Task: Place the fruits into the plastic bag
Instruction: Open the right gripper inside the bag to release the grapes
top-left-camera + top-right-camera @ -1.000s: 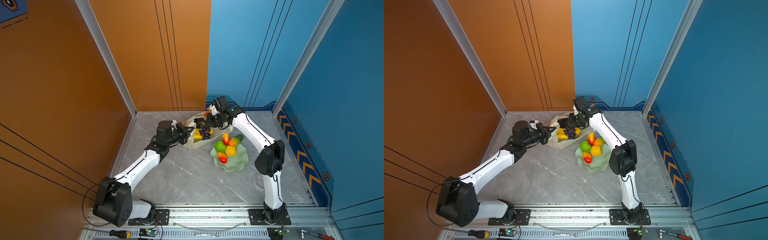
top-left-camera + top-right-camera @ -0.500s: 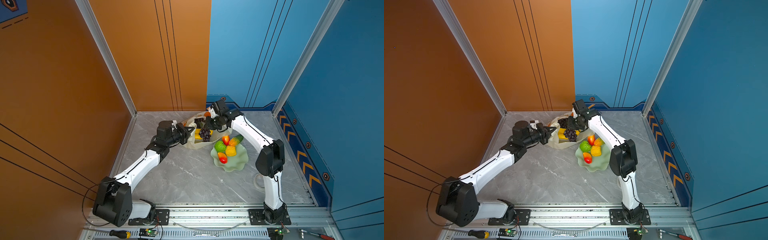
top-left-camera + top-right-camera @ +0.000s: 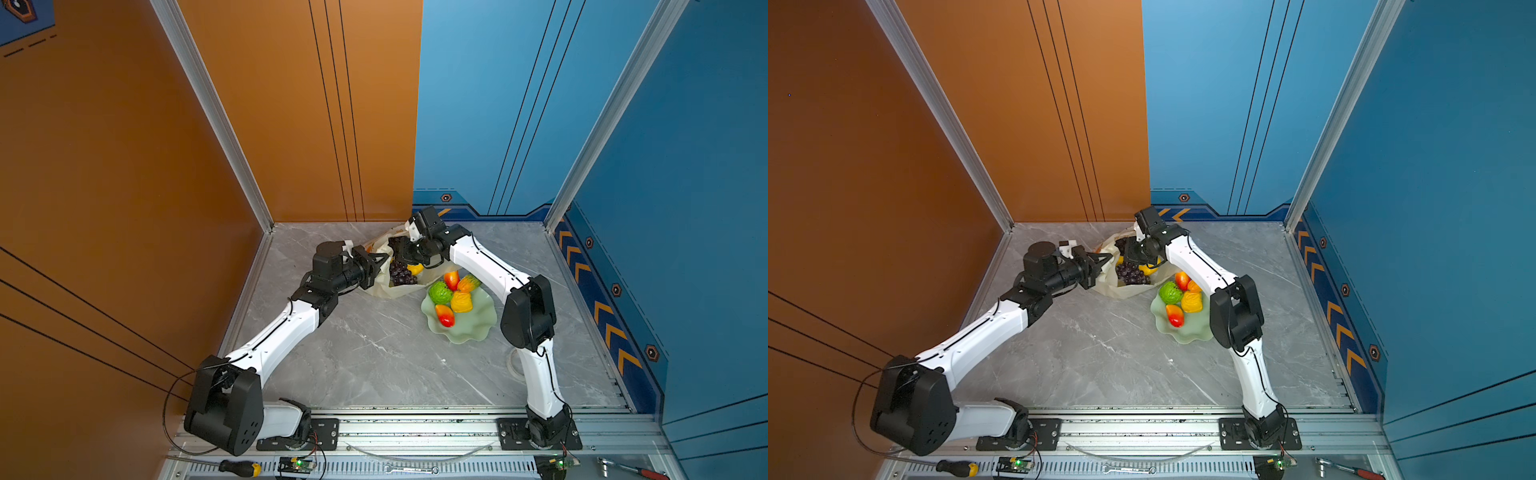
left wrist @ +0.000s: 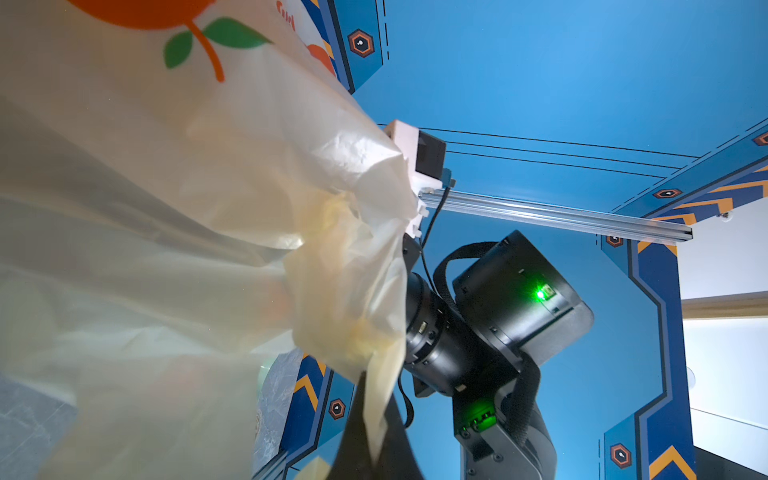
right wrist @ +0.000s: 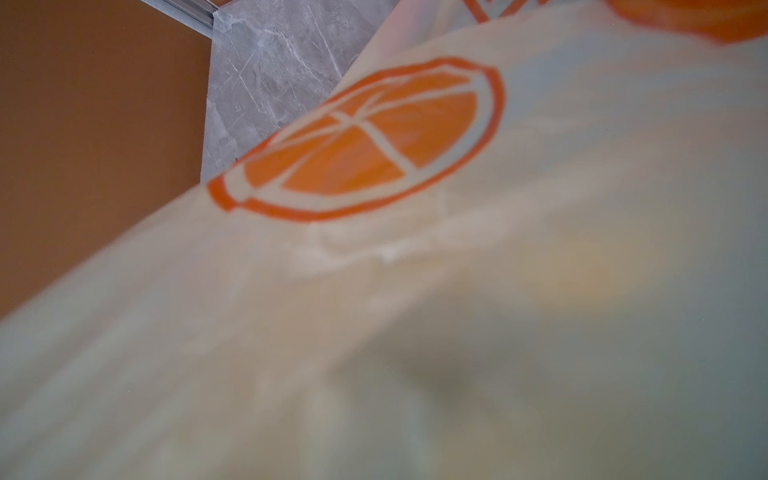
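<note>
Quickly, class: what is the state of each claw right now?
Left claw: closed on the plastic bag rim.
Right claw: closed; whether it holds anything cannot be told.

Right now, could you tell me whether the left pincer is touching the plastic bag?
Touching. The left wrist view shows the plastic bag bunched and pinched in the shut left pincer.

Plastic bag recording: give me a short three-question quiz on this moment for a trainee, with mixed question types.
1. True or false: the left gripper pinches the plastic bag at its edge.
2. Which fruit is already inside the bag? A grapes, B bumpy green fruit, C mango.
3. How many fruits lie on the green dish?
Key: 1 true; 2 A; 3 five.
</note>
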`<state>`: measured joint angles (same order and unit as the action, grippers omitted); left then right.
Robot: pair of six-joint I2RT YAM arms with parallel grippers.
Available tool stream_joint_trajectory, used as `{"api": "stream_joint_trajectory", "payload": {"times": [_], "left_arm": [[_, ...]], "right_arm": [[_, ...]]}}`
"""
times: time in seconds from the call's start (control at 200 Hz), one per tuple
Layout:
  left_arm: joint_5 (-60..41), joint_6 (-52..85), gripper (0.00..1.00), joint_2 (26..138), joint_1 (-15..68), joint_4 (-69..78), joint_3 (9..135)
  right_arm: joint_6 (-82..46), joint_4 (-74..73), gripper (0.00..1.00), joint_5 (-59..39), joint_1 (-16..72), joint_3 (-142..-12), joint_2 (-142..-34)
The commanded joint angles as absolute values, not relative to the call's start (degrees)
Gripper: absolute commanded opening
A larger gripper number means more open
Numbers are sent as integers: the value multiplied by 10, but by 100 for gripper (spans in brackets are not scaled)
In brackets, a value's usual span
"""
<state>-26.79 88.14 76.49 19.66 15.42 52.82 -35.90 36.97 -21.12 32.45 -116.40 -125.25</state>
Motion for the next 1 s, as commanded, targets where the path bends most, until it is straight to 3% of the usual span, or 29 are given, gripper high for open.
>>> {"api": "stream_joint_trajectory", "payload": {"times": [0.0, 0.811, 0.991], "left_arm": [[-258, 878, 0, 746, 189, 149, 515], [-284, 869, 0, 750, 159, 141, 501], [-293, 868, 0, 754, 152, 141, 500]], "right_arm": [[-382, 338, 0, -231, 329, -1159, -1265], [-403, 322, 0, -230, 331, -1158, -1331], [-407, 322, 18, -227, 331, -1163, -1333]]}}
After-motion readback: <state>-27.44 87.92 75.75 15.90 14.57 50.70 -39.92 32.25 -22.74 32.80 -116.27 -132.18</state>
